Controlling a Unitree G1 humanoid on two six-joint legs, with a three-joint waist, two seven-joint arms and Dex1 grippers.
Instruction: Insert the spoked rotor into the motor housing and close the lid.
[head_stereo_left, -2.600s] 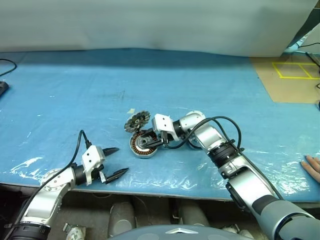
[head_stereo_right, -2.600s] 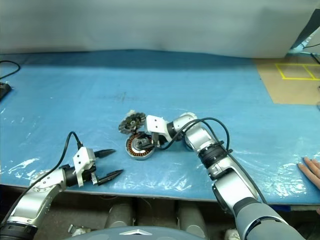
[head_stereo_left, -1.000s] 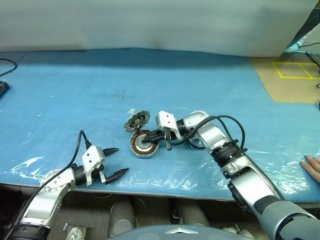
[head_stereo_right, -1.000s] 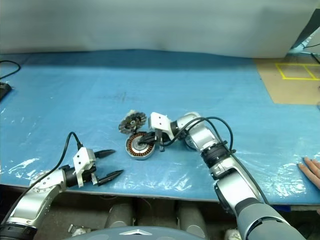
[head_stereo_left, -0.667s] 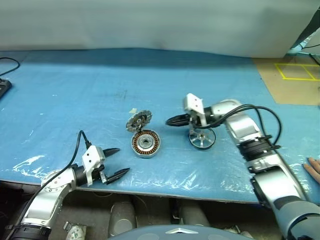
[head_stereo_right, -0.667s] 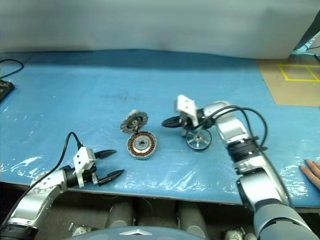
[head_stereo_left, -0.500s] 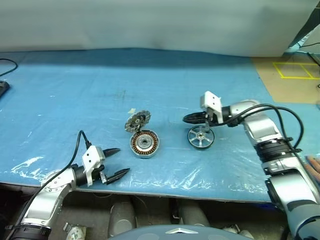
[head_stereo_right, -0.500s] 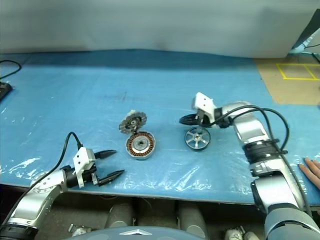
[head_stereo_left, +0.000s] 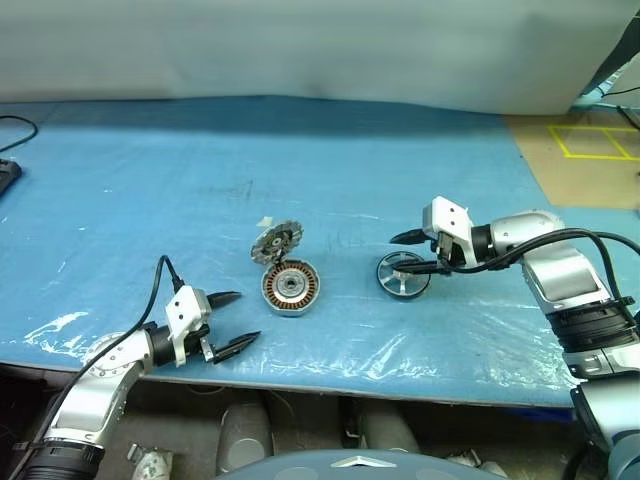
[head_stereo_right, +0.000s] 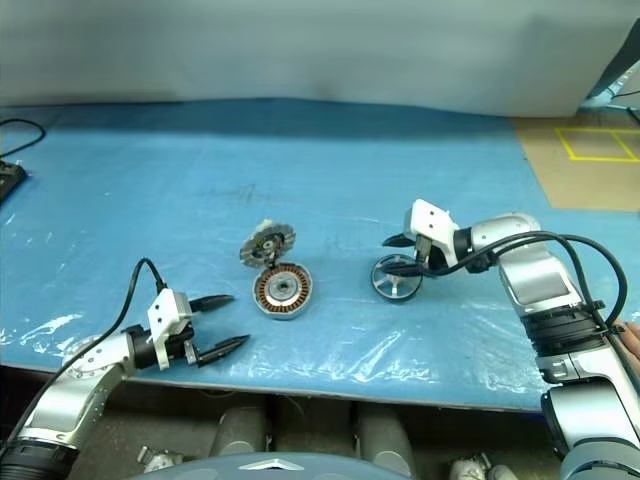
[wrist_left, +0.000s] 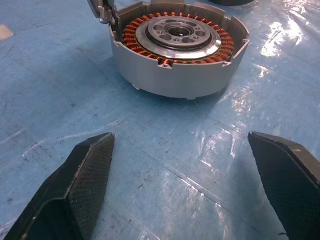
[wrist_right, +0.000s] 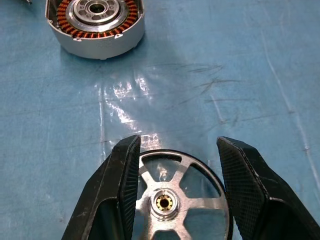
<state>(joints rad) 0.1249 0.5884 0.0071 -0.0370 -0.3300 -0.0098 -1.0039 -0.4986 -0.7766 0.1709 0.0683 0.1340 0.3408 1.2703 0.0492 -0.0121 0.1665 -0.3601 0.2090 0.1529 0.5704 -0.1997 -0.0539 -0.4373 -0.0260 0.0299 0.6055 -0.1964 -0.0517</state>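
Three motor parts lay on the blue-covered desk (head_stereo_left: 420, 150), none of them in a gripper. The right gripper (head_stereo_left: 412, 253) hung over the spoked rotor (head_stereo_left: 403, 274), its two black fingers spread apart with one to either side of the wheel's far rim; in the right wrist view the rotor (wrist_right: 177, 197) lay flat on the desk between the fingers (wrist_right: 120, 200), though whether the black rim touched either of them could not be told, and nothing was clamped. Beyond that gripper's fingertips, well apart from the rotor, sat the motor housing (head_stereo_left: 290, 287), upright with its ring of copper windings facing up and its top uncovered. The lid (head_stereo_left: 274, 242) stood tilted on edge just beyond the housing, on the side away from both grippers, ribbed face showing, and seemed to meet the housing's far rim. The left gripper (head_stereo_left: 232, 322) hovered near the desk's front edge with its fingers wide open and empty, pointing toward the housing (wrist_left: 177, 47), which stood ahead of its fingertips (wrist_left: 90, 165) with a stretch of bare blue surface between.
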